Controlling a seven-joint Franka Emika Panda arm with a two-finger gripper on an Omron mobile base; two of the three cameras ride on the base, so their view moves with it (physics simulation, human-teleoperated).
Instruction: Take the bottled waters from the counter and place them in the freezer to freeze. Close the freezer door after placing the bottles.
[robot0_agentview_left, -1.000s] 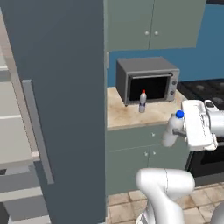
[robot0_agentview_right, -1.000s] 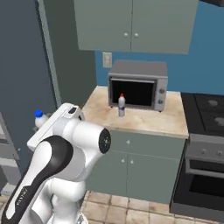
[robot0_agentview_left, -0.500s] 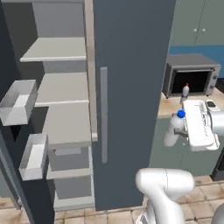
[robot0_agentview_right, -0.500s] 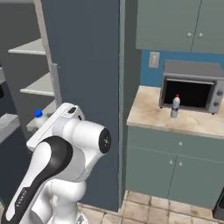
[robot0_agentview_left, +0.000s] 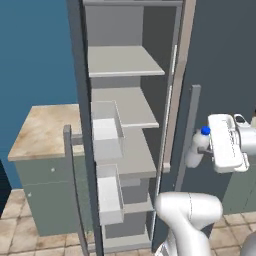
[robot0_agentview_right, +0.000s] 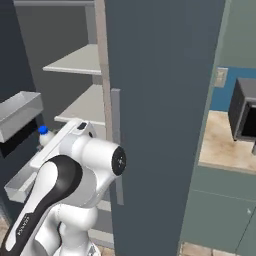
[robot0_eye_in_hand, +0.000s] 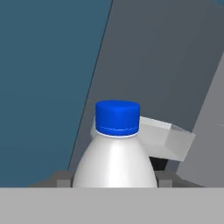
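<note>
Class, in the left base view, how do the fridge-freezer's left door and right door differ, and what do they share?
The left door stands swung open, edge-on to the camera; the right door is shut, its flat face showing. The left door carries pale bins on its inner side; the right door's inner side is hidden. Both are tall and dark grey, each with a vertical bar handle.

The arm (robot0_agentview_right: 75, 170) is glossy white with rounded, tube-like links, and a broad black band curves along its lower link. A round black joint cap faces outward. The hand (robot0_agentview_left: 227, 142) is a flat white block with small dark details on top.
</note>
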